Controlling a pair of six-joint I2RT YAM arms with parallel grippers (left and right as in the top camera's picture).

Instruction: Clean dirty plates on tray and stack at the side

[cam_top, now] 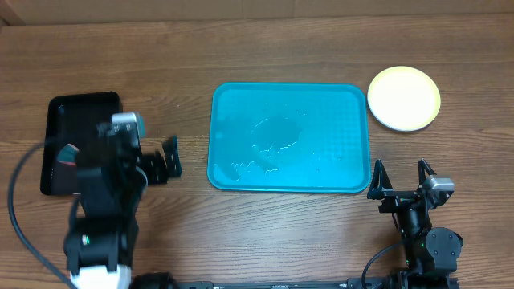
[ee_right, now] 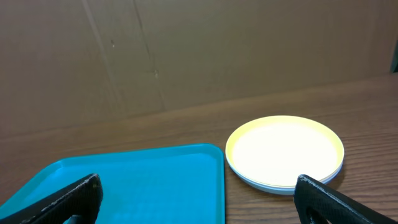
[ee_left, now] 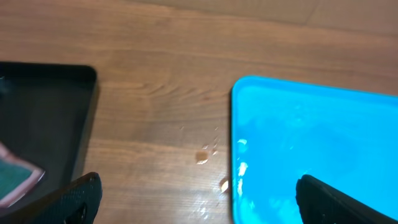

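Observation:
The turquoise tray (cam_top: 291, 137) lies mid-table with wet patches on it and no plates; it also shows in the left wrist view (ee_left: 311, 149) and right wrist view (ee_right: 137, 183). The plates (cam_top: 404, 98) sit in one stack on the table right of the tray's far corner, the yellow-green one on top and paler rims under it, also in the right wrist view (ee_right: 285, 152). My left gripper (cam_top: 169, 158) is open and empty just left of the tray (ee_left: 196, 202). My right gripper (cam_top: 400, 174) is open and empty near the tray's front right corner (ee_right: 199, 199).
A smaller black tray (cam_top: 80, 140) lies at the left under my left arm, holding a cloth or sponge (ee_left: 15, 177). Water drops (ee_left: 208, 155) lie on the wood beside the turquoise tray's left edge. A brown board wall stands behind the table.

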